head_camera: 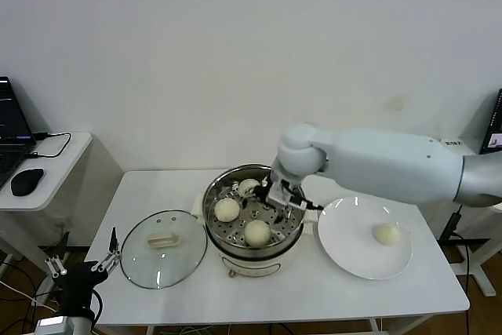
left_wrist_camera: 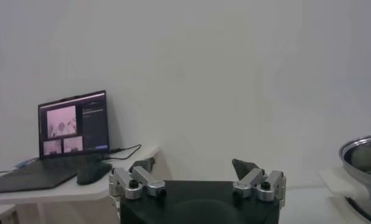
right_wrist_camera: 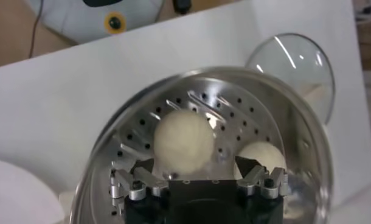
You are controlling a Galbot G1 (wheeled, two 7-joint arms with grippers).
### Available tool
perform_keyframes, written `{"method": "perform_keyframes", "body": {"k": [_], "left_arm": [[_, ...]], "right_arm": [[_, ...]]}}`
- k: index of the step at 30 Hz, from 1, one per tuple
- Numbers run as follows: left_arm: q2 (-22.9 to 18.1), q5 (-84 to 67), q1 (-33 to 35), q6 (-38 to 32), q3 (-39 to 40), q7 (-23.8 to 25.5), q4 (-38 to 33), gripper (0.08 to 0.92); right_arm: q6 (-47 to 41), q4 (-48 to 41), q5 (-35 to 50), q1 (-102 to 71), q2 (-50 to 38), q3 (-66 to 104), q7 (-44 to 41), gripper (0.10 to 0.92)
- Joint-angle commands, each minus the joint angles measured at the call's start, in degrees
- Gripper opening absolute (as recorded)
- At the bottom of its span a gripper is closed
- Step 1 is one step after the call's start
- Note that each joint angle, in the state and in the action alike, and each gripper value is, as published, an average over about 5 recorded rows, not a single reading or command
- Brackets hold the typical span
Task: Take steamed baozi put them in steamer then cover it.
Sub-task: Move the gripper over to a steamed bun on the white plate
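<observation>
White table (head_camera: 157, 194) w/ steamer (head_camera: 252, 260) at centre. Right arm reaches in from 3 o'clock over the pot; right gripper (right_wrist_camera: 194, 170) sits low inside it, fingers spread wide, holding nothing, one bun (right_wrist_camera: 184, 143) lying between the fingertips on the perforated tray (right_wrist_camera: 258, 119). Three buns in the pot: at 9 (head_camera: 227, 209), 6 (head_camera: 257, 231) and 12 o'clock (head_camera: 248, 187). White plate (head_camera: 345, 249) at 3 o'clock of the steamer, 4th bun (head_camera: 386, 234) on it. Glass lid (head_camera: 163, 249) flat on the table at 9 o'clock of the pot, handle up. Left gripper (head_camera: 82, 266) parked off the table's 8 o'clock corner, fingers wide open, empty. Laptop (left_wrist_camera: 73, 140) + mouse (head_camera: 27, 181) on side desk (head_camera: 59, 170), far 9 o'clock.
</observation>
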Motion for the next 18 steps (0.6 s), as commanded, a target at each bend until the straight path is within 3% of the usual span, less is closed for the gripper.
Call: {"method": "perform_keyframes", "body": {"k": [1,8,18], "left_arm": [[0.6,0.0,-0.1,0.0,0.1,0.1,0.1,0.823],[1.5,-0.1,-0.4,0.0,0.3,0.2,0.1,0.823],[2.2,0.0,-1.7,0.1,2.0,0.2,1.0,0.823]], "right_arm": [[-11.1,-0.1,7.0,3.3,-7.9,6.5,-3.2,0.823],[-26.7,2.0,7.7,1.7,-19.9,9.6,-5.8,0.823],[-20.8,-0.6,-0.3,-13.1,-33.8,17.6,-8.1,0.823]]}}
